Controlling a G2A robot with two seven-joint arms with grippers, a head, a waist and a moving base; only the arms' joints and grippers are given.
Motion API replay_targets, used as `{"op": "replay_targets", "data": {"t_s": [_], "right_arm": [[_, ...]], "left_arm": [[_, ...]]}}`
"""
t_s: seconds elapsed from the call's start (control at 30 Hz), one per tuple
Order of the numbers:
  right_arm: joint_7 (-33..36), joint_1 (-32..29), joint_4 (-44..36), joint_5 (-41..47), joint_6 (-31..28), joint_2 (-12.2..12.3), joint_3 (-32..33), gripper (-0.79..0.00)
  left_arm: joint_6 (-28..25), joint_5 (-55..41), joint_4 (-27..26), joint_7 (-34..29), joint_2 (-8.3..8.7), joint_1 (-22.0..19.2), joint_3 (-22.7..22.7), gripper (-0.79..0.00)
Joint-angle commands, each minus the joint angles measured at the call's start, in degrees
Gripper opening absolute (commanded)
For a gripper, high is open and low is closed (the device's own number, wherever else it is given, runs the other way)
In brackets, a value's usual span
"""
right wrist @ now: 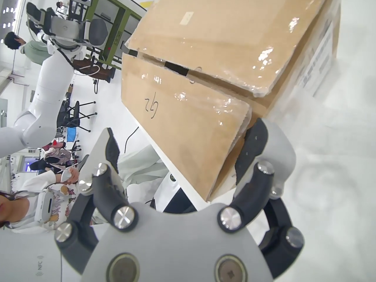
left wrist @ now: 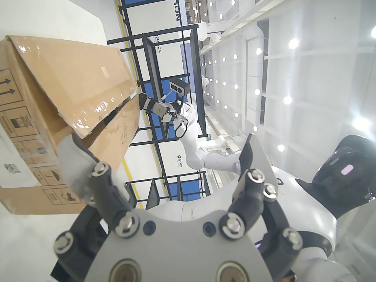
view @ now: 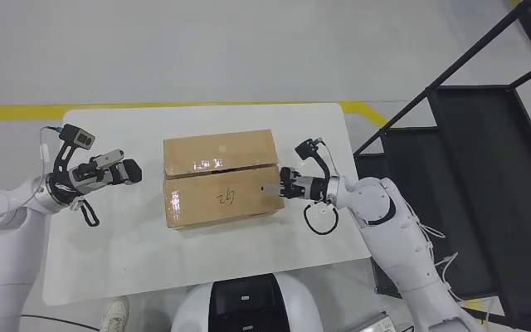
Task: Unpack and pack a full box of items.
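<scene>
Cardboard box (view: 220,178) sits mid white table (view: 108,257), lid closed w/ slight gap at seam. R gripper (view: 278,189) at box's right end, fingers spread wide, corner of near flap (right wrist: 188,112) between them. L gripper (view: 124,172) near box's left end, apart from it, also wide, nothing held

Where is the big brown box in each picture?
Top view: box in the middle of the table, between left hand and right hand.
Left wrist view: box just past the open left hand.
Right wrist view: box close before the open right hand.
Shared landmark: the pen scribble on top of it.
</scene>
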Motion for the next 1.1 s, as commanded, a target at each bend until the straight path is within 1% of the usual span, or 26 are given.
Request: {"op": "replay_targets", "data": {"t_s": [0.0, 0.13, 0.33, 0.57, 0.87, 1.07], "right_arm": [[0.7, -0.1, 0.2, 1.7, -1.2, 0.1, 0.0, 0.000], [3.0, -1.4, -0.8, 5.7, -4.3, 0.6, 0.9, 0.000], [9.2, -5.2, -4.4, 11.4, -9.5, 1.8, 2.5, 0.000], [14.0, -9.3, -7.8, 15.2, -14.4, 3.1, 3.4, 0.000], [12.0, -11.5, -12.8, 15.3, -16.5, 5.0, 1.2, 0.000], [8.2, -12.5, -16.8, 13.3, -20.4, 6.8, -1.0, 0.000]], "left_arm": [[0.0, 0.0, 0.0, 0.0, 0.00, 0.0, 0.0, 0.000], [0.0, 0.0, 0.0, 0.0, 0.00, 0.0, 0.0, 0.000], [0.0, 0.0, 0.0, 0.0, 0.00, 0.0, 0.0, 0.000], [0.0, 0.0, 0.0, 0.0, 0.00, 0.0, 0.0, 0.000], [0.0, 0.0, 0.0, 0.0, 0.00, 0.0, 0.0, 0.000], [0.0, 0.0, 0.0, 0.0, 0.00, 0.0, 0.0, 0.000]]}}
